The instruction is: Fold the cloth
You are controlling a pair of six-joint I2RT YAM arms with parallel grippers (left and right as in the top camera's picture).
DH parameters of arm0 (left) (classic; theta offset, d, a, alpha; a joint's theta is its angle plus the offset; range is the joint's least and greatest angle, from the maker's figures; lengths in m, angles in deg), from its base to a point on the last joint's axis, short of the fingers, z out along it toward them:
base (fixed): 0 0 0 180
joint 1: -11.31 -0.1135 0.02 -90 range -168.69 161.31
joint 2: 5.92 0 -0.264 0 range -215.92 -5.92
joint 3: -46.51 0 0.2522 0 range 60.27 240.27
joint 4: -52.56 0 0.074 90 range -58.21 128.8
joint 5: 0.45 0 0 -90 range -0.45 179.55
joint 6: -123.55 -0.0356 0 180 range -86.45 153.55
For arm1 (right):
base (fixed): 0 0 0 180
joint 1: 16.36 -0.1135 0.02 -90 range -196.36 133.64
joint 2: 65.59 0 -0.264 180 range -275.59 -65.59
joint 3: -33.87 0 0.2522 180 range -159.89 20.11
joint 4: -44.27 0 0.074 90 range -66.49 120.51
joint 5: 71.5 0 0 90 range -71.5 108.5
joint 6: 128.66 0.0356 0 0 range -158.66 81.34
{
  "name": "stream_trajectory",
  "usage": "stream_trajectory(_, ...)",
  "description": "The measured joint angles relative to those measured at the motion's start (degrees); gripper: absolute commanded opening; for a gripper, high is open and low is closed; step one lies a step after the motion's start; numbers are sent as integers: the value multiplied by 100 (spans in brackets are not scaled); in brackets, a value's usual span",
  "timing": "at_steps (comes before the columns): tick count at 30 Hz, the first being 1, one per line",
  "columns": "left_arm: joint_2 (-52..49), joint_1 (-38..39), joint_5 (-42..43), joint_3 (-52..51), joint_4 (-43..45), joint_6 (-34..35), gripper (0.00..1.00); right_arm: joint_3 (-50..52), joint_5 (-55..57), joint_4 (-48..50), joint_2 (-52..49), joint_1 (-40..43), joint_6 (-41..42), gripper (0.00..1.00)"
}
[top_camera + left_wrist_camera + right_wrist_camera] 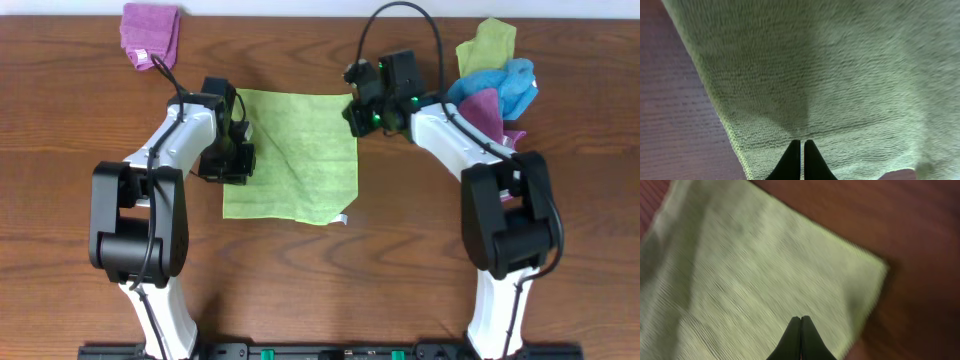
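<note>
Cloth [295, 155] lies spread flat on the table [80, 120], green, one crease running across it. Left gripper [802, 150] sits over the cloth's left edge, fingers pressed together. Right gripper [801, 330] is over its far right corner, fingers also together. I cannot tell whether either pinches fabric. A purple rag [150, 32] lies far left of the cloth, and a pile [495, 85] of rags to its right.

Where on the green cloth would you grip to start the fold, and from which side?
Probably its two far corners, each from its own outer side, coming down at a low angle. The green cloth lies flat and spread, so only corners and edges offer a lip to pinch.
</note>
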Motion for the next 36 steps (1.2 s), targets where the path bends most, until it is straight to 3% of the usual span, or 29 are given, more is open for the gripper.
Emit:
stream_trajectory(19, 55, 0, -151, -400, 435, 170, 6, -459, 457, -59, -621, -227, 2, 1)
stream_trajectory(36, 52, 70, -417, -540, -570, 219, 6, -562, 1078, -227, -833, -264, 4, 1)
